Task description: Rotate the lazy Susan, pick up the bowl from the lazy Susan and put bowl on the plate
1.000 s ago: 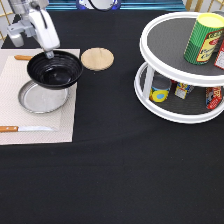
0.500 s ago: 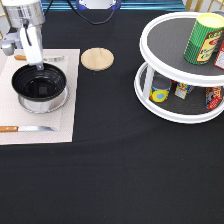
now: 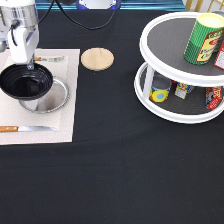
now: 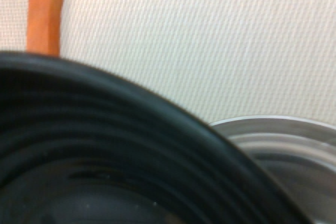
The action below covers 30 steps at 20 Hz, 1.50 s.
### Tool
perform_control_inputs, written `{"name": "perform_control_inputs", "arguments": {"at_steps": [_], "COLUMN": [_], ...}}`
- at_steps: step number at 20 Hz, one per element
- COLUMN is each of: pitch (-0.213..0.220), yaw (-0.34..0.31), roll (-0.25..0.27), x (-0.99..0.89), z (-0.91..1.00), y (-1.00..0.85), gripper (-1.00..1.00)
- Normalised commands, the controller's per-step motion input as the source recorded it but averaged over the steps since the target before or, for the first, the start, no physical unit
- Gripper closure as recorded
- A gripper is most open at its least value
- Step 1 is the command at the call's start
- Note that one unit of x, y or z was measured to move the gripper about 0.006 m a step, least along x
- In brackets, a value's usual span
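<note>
My gripper (image 3: 26,64) is at the exterior view's upper left, shut on the far rim of the glossy black bowl (image 3: 26,82). The bowl hangs over the left part of the silver plate (image 3: 52,99), which lies on a cream placemat (image 3: 60,125); the bowl hides much of the plate. In the wrist view the ridged black bowl (image 4: 97,170) fills the lower left of the frame, with the plate's rim (image 4: 285,137) beside it. The white two-tier lazy Susan (image 3: 165,114) stands at the exterior view's right, with no bowl on it.
A round wooden coaster (image 3: 97,58) lies between the placemat and the lazy Susan. A knife (image 3: 25,129) with an orange handle (image 4: 43,25) lies on the placemat's near side. A green can (image 3: 202,39) stands on the top tier, smaller cans (image 3: 161,92) below.
My gripper has carried the bowl toward the exterior view's left and slightly down, from the plate's upper right to over its left part.
</note>
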Motion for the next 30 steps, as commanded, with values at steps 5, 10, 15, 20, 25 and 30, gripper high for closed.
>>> {"name": "perform_control_inputs", "arguments": {"at_steps": [5,10,15,20,25,30], "pitch": [-0.079,-0.013,0.000,0.000,0.008,0.000], "yaw": [0.009,0.001,-0.011,-0.019,-0.016,0.000], "roll": [0.024,0.081,0.140,0.127,0.101,0.103], "x": [-0.63,-0.38,-0.15,-0.21,-0.01,0.01], "z": [-0.26,-0.63,-0.57,-0.13,-0.04,-0.25], "y": [0.24,0.01,-0.34,-0.23,-0.12,-0.09], "gripper": [1.00,1.00,1.00,1.00,-1.00,-1.00]}}
